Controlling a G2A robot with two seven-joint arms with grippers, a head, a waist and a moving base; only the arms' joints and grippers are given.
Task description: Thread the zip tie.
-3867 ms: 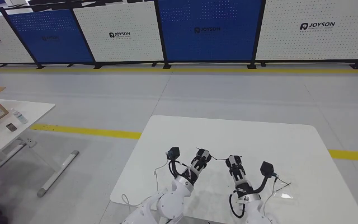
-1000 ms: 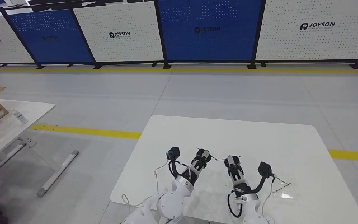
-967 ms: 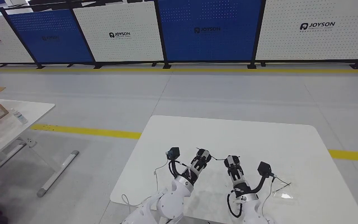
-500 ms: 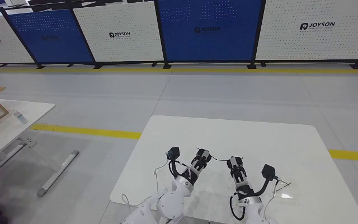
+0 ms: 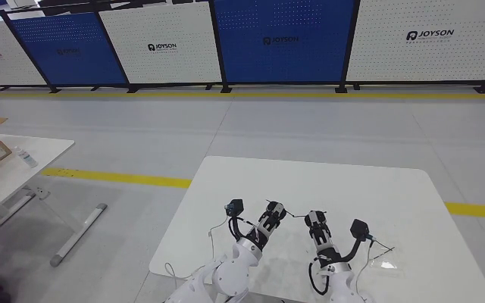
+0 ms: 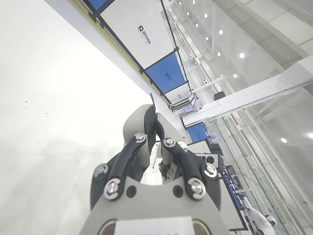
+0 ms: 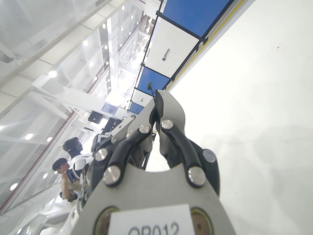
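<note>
Two thin black zip ties meet in the short gap between my two grippers, above the white table [image 5: 318, 182] near its front edge. My left gripper [image 5: 275, 209] is shut on one; in the left wrist view the gripper [image 6: 155, 116] pinches the strap and a pointed tip of the zip tie [image 6: 152, 101] sticks out past the fingers. My right gripper [image 5: 313, 219] is shut on the other; in the right wrist view the gripper [image 7: 156, 101] holds the strap, with the square head of the zip tie [image 7: 149, 85] poking out beyond it.
Thin black cables [image 5: 383, 247] and a small clear scrap [image 5: 387, 265] lie on the table by the right arm. A second white table [image 5: 34, 155] stands off to the left. Blue and white panel walls [image 5: 280, 42] line the back.
The right arm has swung slightly away from the left gripper and come back. Both grippers have kept their hold on the zip ties; the left arm has stayed still.
</note>
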